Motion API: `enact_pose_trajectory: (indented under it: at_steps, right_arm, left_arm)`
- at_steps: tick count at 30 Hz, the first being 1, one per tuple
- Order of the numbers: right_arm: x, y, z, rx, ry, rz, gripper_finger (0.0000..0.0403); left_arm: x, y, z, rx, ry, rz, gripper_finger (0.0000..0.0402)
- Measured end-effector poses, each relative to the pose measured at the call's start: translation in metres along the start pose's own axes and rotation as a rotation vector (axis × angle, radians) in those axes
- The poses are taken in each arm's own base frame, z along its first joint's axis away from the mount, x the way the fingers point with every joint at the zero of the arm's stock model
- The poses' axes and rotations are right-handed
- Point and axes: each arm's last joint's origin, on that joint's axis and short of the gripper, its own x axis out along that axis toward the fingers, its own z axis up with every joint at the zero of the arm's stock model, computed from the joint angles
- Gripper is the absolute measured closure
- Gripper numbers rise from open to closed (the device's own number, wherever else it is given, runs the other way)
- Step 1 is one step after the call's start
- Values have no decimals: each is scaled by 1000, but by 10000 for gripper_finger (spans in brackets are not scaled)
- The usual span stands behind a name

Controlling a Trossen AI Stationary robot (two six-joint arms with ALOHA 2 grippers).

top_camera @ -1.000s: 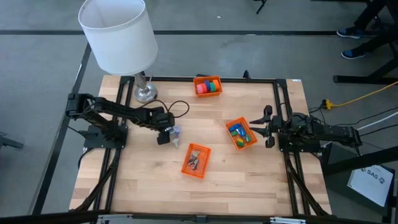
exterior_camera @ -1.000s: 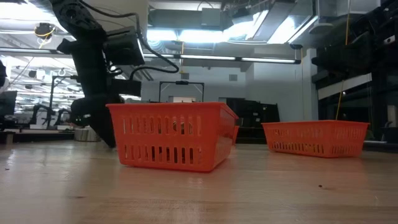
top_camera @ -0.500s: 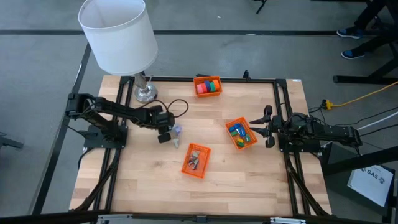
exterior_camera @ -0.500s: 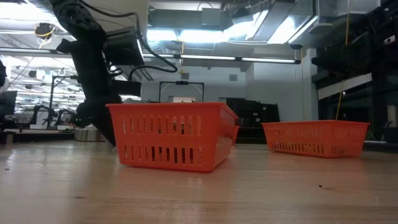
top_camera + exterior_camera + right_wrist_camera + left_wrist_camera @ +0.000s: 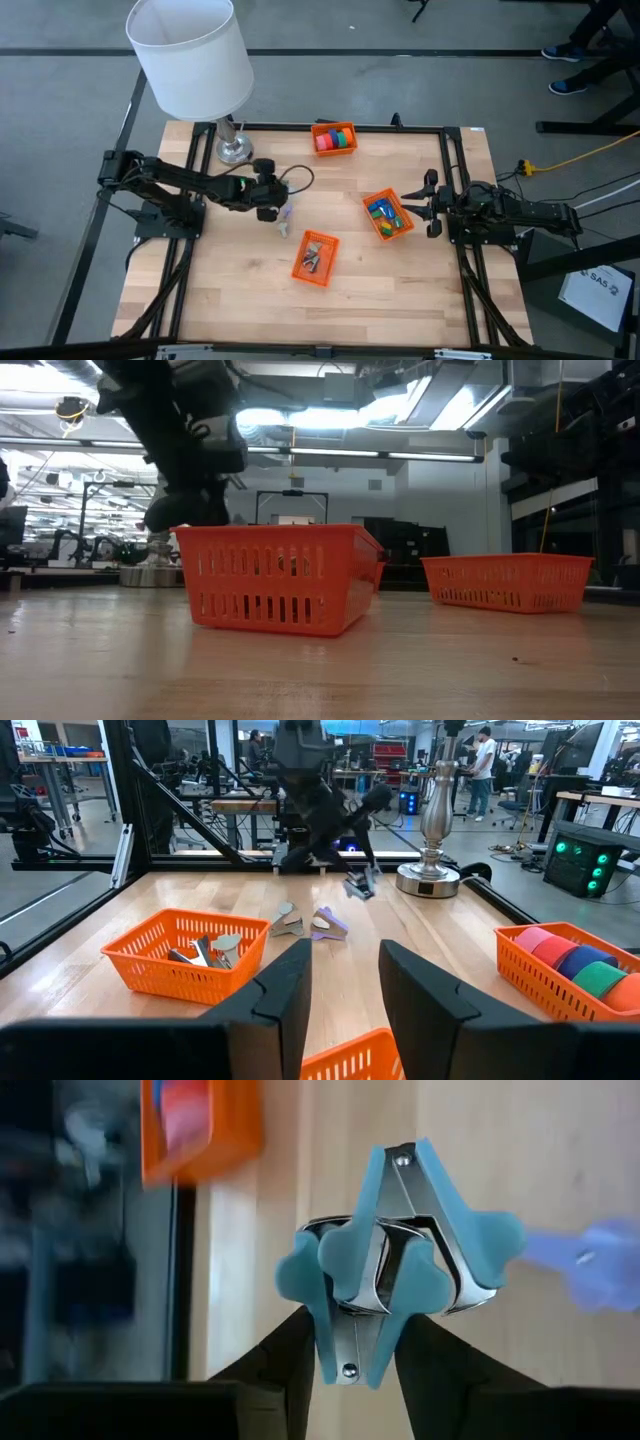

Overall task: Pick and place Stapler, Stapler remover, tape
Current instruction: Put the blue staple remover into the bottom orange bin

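My left gripper [image 5: 270, 203] is shut on a blue staple remover [image 5: 395, 1270] with metal jaws and holds it above the table; it also shows in the right wrist view [image 5: 360, 886]. Two more staple removers, one purple [image 5: 329, 923] and one pale [image 5: 287, 923], lie on the wood just below and beside it. An orange basket [image 5: 315, 258] near the table's middle holds several staple removers. An orange basket [image 5: 334, 138] at the far edge holds tape rolls. My right gripper [image 5: 431, 203] is open and empty at the table's right side. My left gripper pinches the staple remover between its two fingers [image 5: 297, 1342] by the blue plastic sides at one end [image 5: 345, 1350], near a rivet. The rest of the remover sticks out past the fingertips. It is lifted clear of the table.
A third orange basket [image 5: 386, 215] with small coloured blocks stands in front of my right gripper. A lamp with a white shade [image 5: 190, 55] and metal foot [image 5: 233, 150] stands at the far left corner. Bare wood lies along the near edge.
My left gripper has risen from the table with the blue staple remover, which is now lifted clear, and has shifted a little toward the far edge. The two other removers have stayed on the wood.
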Motion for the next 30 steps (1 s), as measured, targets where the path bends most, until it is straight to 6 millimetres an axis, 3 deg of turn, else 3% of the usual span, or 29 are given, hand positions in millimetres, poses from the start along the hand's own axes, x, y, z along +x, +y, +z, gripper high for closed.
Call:
enact_pose_trajectory:
  at_steps: [4, 8, 14, 24, 30]
  right_arm:
    - [0, 0, 0, 0, 0, 0, 279]
    - [0, 0, 0, 0, 0, 0, 279]
    - [0, 0, 0, 0, 0, 0, 279]
    - [0, 0, 0, 0, 0, 0, 279]
    - [0, 0, 0, 0, 0, 0, 279]
  left_arm:
    - [0, -1, 5, 84, -67, -76, 278]
    - [2, 0, 5, 21, -84, -149, 271]
    - [3, 3, 4, -86, -57, -91, 247]
    - [0, 7, 9, -187, -55, -37, 160]
    - [1, 8, 7, -181, -33, -27, 153]
